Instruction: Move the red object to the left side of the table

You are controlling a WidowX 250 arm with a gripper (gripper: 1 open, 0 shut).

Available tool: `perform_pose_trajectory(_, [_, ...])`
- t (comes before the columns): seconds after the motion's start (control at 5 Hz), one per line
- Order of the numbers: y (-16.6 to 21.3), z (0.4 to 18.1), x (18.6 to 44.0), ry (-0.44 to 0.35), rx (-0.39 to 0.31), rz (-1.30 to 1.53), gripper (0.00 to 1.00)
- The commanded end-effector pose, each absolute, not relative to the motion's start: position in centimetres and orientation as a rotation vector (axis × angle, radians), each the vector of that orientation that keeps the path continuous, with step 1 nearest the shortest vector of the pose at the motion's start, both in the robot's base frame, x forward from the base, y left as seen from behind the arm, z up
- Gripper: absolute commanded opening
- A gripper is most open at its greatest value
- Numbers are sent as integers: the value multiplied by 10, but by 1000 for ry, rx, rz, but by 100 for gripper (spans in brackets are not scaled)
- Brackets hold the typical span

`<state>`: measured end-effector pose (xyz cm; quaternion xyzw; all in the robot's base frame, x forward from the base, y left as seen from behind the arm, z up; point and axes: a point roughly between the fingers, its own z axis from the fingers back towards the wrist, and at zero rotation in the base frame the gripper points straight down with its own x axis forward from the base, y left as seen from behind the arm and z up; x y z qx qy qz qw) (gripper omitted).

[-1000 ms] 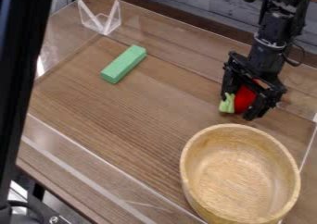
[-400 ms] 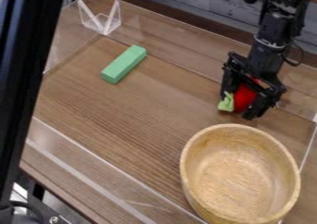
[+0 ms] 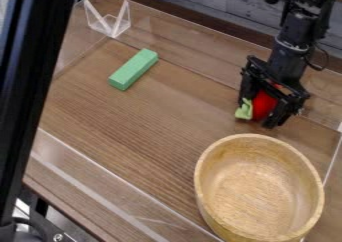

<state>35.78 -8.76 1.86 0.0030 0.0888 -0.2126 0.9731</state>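
We count one small glossy red toy fruit [image 3: 266,106], one flat green rectangular block [image 3: 132,69], one round wooden bowl [image 3: 259,191], and one black gripper [image 3: 271,104].

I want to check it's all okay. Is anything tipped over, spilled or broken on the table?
Nothing stands out. The wooden bowl sits upright and empty, the green block lies flat, and the red object rests on the table between the open gripper's fingers.

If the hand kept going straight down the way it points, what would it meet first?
The hand points straight down with its fingers open on either side of the red object, so it would likely meet that fruit first, then the table. Whether the fingers already reach the tabletop is unclear from this view.
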Motion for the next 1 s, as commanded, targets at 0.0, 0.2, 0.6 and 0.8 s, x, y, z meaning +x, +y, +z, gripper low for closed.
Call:
perform_pose_trajectory(0.0, [-93, 32, 372, 117, -2, -429, 100])
perform_pose_trajectory(0.2, [-94, 33, 373, 119, -3, -425, 100])
perform_pose_trajectory(0.6, [-94, 35, 374, 115, -9, -419, 0])
perform_pose_trajectory(0.8, [-90, 50, 371, 85, -14, -415, 0])
